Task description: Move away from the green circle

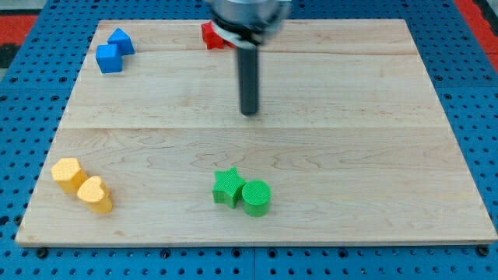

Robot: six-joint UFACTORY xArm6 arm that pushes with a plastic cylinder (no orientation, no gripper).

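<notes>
The green circle (256, 197) stands near the view's bottom centre of the wooden board (373, 155), touching a green star (229, 187) on its left. My tip (249, 113) is the lower end of a dark rod that comes down from the view's top. It rests on bare board, well above the green circle and the star, apart from both. No block touches the tip.
Two blue blocks (113, 50) sit together at the view's top left. A red block (212, 35) lies at the top centre, partly hidden behind the arm. Two yellow blocks (82, 185) lie at the bottom left. Blue pegboard (475, 78) surrounds the board.
</notes>
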